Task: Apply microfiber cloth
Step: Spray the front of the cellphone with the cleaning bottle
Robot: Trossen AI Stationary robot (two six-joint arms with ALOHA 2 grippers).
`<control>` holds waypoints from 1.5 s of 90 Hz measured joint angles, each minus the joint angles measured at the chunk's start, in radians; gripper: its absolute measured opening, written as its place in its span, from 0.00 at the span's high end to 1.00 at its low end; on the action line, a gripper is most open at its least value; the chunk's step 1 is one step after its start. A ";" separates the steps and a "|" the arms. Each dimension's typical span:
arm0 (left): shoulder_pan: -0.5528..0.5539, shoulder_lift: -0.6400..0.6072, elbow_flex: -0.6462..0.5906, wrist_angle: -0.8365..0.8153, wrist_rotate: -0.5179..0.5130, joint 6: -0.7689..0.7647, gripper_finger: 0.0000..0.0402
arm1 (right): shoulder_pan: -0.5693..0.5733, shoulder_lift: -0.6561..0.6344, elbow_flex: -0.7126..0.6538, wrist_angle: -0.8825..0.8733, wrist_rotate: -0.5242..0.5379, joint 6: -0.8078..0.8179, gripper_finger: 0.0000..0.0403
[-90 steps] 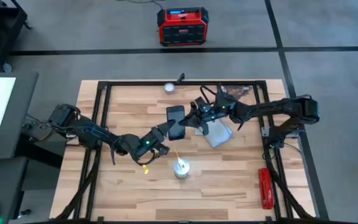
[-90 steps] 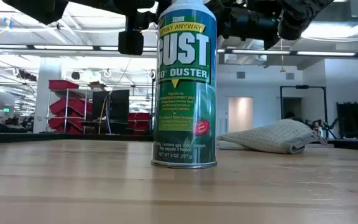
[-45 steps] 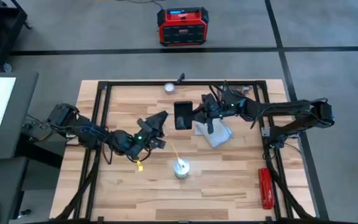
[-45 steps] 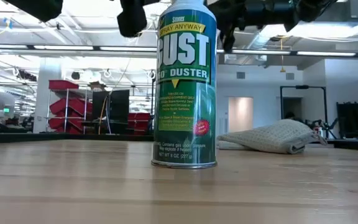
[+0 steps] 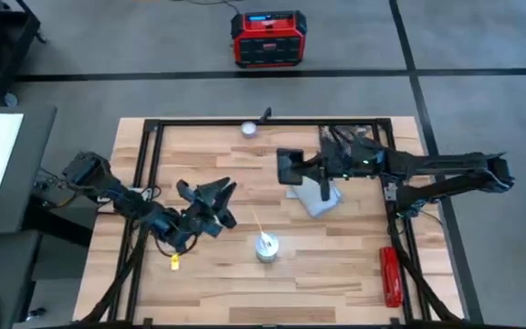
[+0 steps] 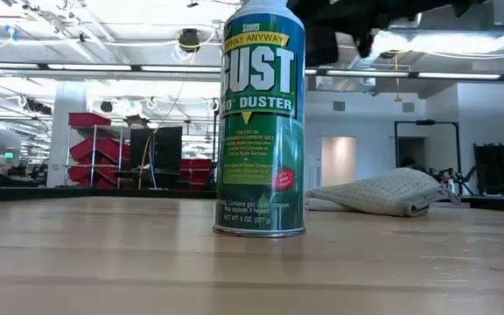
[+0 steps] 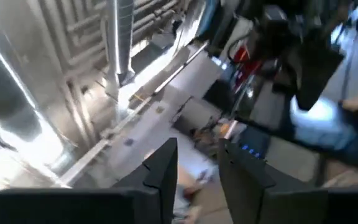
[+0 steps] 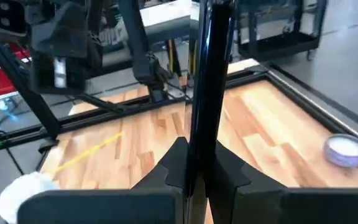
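Observation:
The pale microfiber cloth (image 5: 318, 198) lies crumpled on the wooden table, right of centre (image 6: 383, 193); no gripper touches it. Just above its far-left side, my right gripper (image 5: 307, 168) is shut on the black phone (image 5: 290, 167), which the right wrist view shows edge-on (image 8: 204, 81). My left gripper (image 5: 210, 195) stands open over the table's left half, its fingers (image 7: 160, 171) tipped up with nothing between them. My right gripper pinches the phone's end nearest the table's right edge (image 8: 197, 163) between its two fingers, one on each flat side. The fingers reach in about level from the table's right. The phone sticks out past them toward the left, lifted clear of the table and the cloth.
A green dust-spray can (image 5: 266, 246) stands near the table's middle front, tall in the low view (image 6: 261, 118). A small white round thing (image 5: 248, 129) sits at the far edge, a red tool (image 5: 389, 274) at the near right. A black frame (image 5: 144, 183) borders the table.
My left gripper has let go of the phone and drawn back toward the table's near left, its fingers opening. My right gripper has carried the phone toward the table's right, until it is beside the cloth. The cloth has not moved.

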 joint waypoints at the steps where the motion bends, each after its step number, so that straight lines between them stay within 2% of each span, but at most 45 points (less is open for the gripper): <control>1: -0.001 0.000 0.000 -0.006 0.000 -0.021 0.80 | 0.004 -0.006 -0.005 0.000 0.005 0.001 0.96; 12: -0.014 0.000 0.000 -0.131 -0.032 -0.242 0.86 | 0.065 -0.083 -0.049 -0.021 0.086 0.019 0.96; 25: -0.084 0.001 0.030 -0.186 -0.183 -0.382 0.98 | 0.148 -0.178 -0.080 -0.112 0.209 0.029 0.96; 36: -0.184 -0.010 0.044 -0.181 -0.224 -0.440 1.00 | 0.239 -0.226 -0.082 -0.182 0.328 0.031 0.96; 45: -0.240 -0.046 0.046 -0.190 -0.296 -0.542 1.00 | 0.303 -0.232 -0.082 -0.214 0.381 0.037 0.96; 52: -0.264 -0.056 0.046 -0.258 -0.357 -0.660 1.00 | 0.347 -0.213 -0.082 -0.229 0.432 0.045 0.96; 61: -0.283 -0.055 0.045 -0.403 -0.355 -0.846 1.00 | 0.386 -0.165 -0.082 -0.216 0.480 0.048 0.96; 72: -0.294 -0.055 0.045 -0.633 -0.281 -1.134 1.00 | 0.411 -0.078 -0.082 -0.143 0.497 0.042 0.96; 80: -0.257 -0.070 0.045 -0.773 -0.154 -1.300 1.00 | 0.404 -0.017 -0.082 -0.064 0.501 0.016 0.96; 93: -0.149 -0.102 0.045 -1.121 0.081 -1.714 1.00 | 0.375 0.060 -0.082 0.022 0.490 -0.022 0.96; 101: -0.095 -0.105 0.044 -1.265 0.158 -1.905 1.00 | 0.359 0.081 -0.080 0.067 0.485 -0.047 0.96; 111: -0.077 -0.107 0.044 -1.295 0.219 -1.981 1.00 | 0.348 0.080 -0.080 0.068 0.483 -0.048 0.96; 135: -0.061 -0.107 0.045 -1.213 0.355 -1.985 1.00 | 0.340 0.071 -0.080 0.046 0.485 -0.057 0.96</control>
